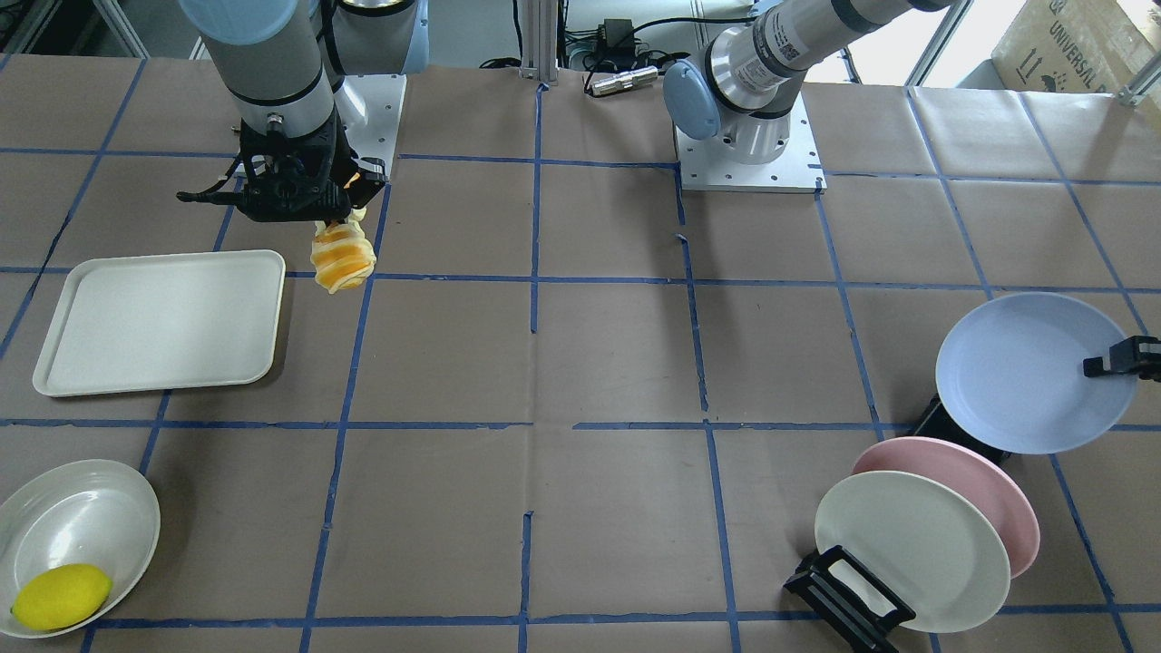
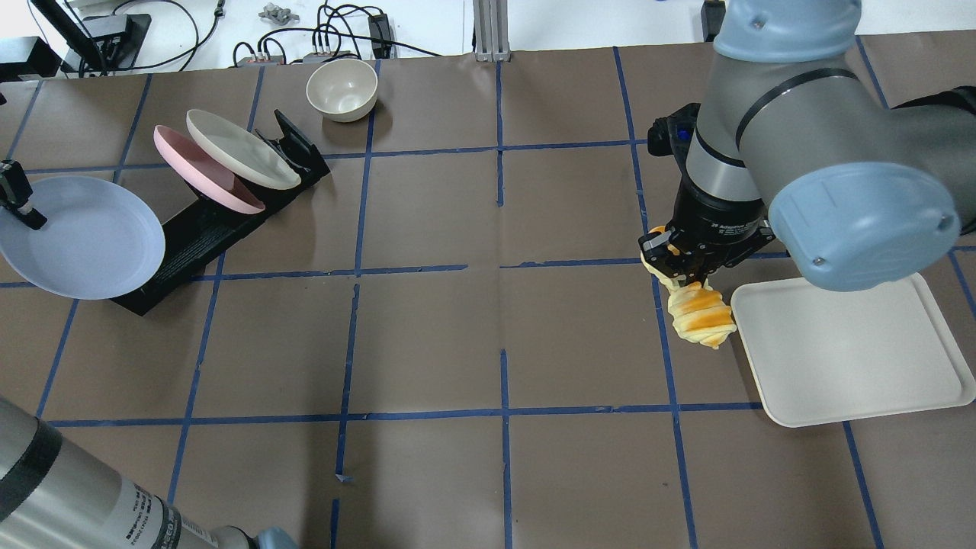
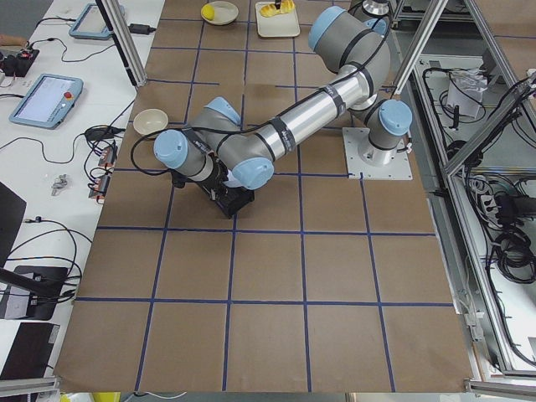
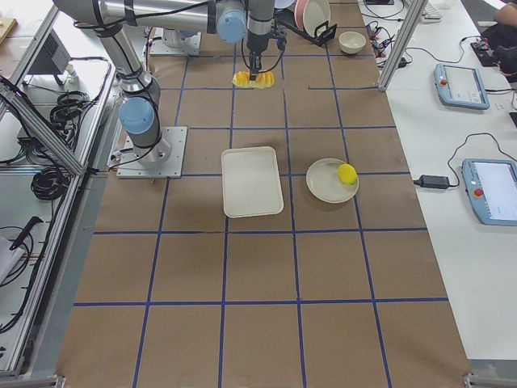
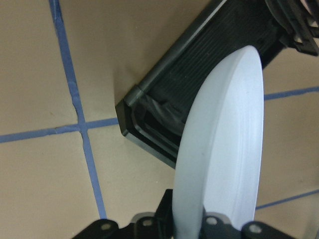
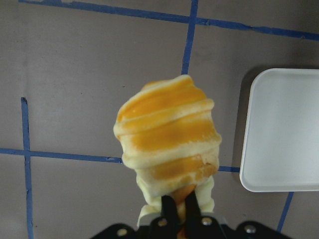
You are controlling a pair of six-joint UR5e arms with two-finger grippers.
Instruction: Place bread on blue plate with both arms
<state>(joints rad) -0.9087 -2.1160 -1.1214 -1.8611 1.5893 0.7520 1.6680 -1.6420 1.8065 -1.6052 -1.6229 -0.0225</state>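
Right now, holding the bread [image 6: 169, 134] by its upper end in the right claw [image 6: 180, 209], pinched shut on the dough and letting the striped body hang straight down beneath the claw, off the table [image 1: 590, 363]. Gripped at the end rather than the middle, probably to leave the length free for laying down flat. Hanging just beside the white tray [image 2: 846, 351], close by the right claw.

Meanwhile, pinching the rim of the blue plate [image 1: 1025, 372] in the left claw [image 1: 1102, 365], closed on the edge and keeping the plate tilted, face up and stretching away from the claw. Held by the rim, most likely, to leave the whole face open for the bread. Sitting over the end of the black rack [image 2: 206, 229]; cannot tell whether lifted free or leaning in the end slot. Further along the rack from the left claw, a pink plate [image 2: 191, 164] and a cream plate [image 2: 244, 156] standing in their slots.

Well apart across the table, bread and blue plate. Judged as mid-task: both in hand, not yet brought together. Next calls for levelling the plate and carrying the bread over it, minding a soft roll slipping from so small a pinch.
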